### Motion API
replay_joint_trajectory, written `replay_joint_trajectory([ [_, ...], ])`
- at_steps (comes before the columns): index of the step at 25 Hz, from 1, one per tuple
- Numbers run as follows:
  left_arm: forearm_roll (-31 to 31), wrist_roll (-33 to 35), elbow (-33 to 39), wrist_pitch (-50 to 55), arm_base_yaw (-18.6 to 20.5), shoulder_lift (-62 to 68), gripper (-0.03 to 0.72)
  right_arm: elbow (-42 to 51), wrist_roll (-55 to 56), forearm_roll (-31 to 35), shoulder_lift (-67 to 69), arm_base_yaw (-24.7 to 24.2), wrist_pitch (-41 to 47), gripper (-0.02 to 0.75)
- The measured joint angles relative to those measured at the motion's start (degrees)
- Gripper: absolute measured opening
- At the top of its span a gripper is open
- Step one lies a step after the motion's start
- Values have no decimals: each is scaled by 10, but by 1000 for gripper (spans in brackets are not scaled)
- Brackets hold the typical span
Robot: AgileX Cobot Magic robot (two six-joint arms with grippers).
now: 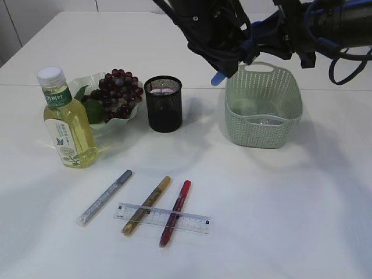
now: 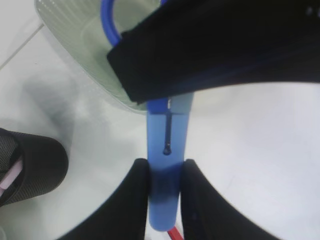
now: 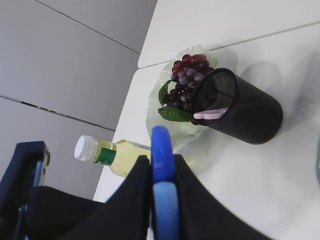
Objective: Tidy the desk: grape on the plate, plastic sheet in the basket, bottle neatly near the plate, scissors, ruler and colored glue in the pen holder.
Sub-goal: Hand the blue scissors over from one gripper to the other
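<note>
Near edge of bench (image 1: 279, 232): clear ruler (image 1: 162, 217) lying flat, w/ gold glue pen (image 1: 146, 205) and red glue pen (image 1: 175, 212) crossing it; silver glue pen (image 1: 104, 197) just left, apart from ruler.

Mid bench, left: bottle (image 1: 65, 119) upright, white cap, just beside plate (image 1: 132, 113). Grape (image 1: 119, 93) bunch on plate. Black mesh pen holder (image 1: 163, 103) upright right of plate, pink item inside. Green basket (image 1: 263, 104) further right, contents unclear.

Above, between pen holder and basket: scissors (image 2: 165, 165), blue handles, held in air. Left hand (image 2: 165, 187) clenched on the blue part; right hand (image 3: 162, 192) clenched on a blue handle loop. Both arms crowd over basket's far rim. Blades not visible.
</note>
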Motion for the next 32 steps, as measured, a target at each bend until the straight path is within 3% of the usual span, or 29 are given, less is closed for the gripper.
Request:
replay_joint_trajectory([
  [32, 1, -1, 0, -7, 0, 0, 154, 0, -9, 4, 0, 0, -9, 83],
])
